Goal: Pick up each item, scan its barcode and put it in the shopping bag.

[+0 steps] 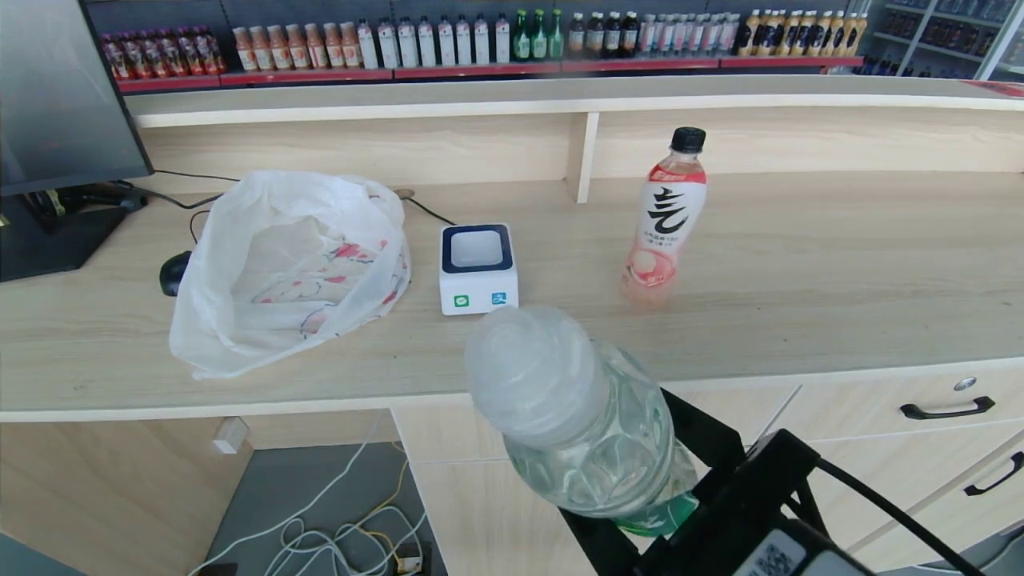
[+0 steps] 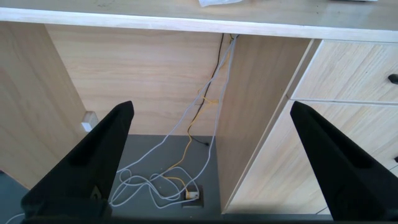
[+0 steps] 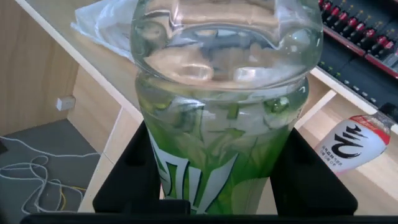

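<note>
Slippage is my main worry: the right gripper is clamped on the labelled part of the clear green-labelled bottle, held out in front of the wooden counter. I judge that this smooth, faceted plastic could twist between the pads on the way to the boxy white scanner, turning its barcode away. The thin, crumpled shopping bag just beside the scanner could fold shut. My left gripper hangs spread wide below the counter.

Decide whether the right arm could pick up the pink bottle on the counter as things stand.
Probably not: the right gripper is shut on a clear bottle, so it has no free grip. The pink bottle stands in the open on the counter, nothing blocking it.
</note>
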